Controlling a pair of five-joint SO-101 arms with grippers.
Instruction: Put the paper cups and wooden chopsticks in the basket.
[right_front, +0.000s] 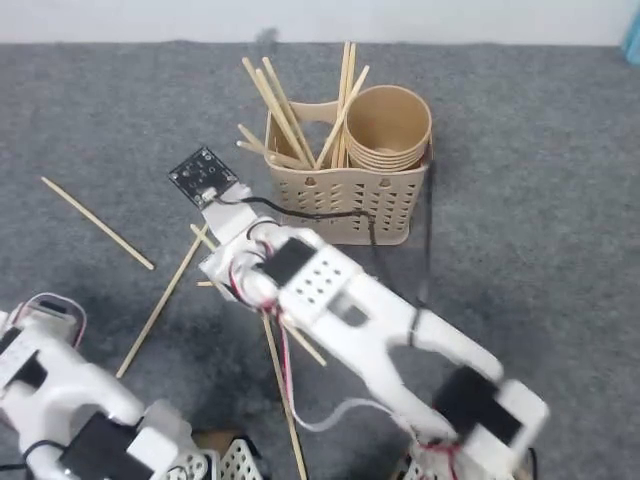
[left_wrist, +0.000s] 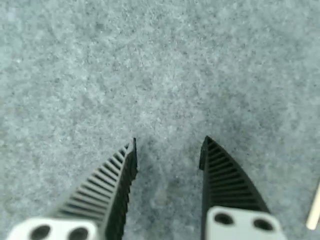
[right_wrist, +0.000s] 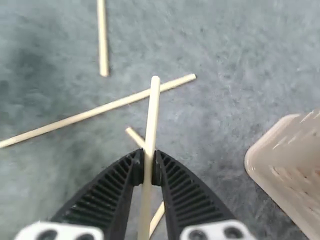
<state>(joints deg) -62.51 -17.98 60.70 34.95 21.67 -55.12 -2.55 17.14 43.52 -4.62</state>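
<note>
Layout: basket at the far middle of the table, loose chopsticks before it and to its left.

The basket (right_front: 345, 200) stands on the table (right_front: 540, 260). The paper cups (right_front: 388, 128) sit stacked in its right compartment, and a bundle of chopsticks (right_front: 285, 110) leans in its left one. The right arm (right_front: 340, 300) lies before the basket. The right gripper (right_wrist: 147, 154) is near the basket's corner, its jaws closed on the held chopstick (right_wrist: 151, 110), which crosses above a loose chopstick (right_wrist: 100, 110) on the table. A lone chopstick (right_front: 97, 222) lies well apart to the left. The left arm (right_front: 60, 390) sits at the near left corner. The left gripper (left_wrist: 170, 141) is over bare table, jaws apart.
</note>
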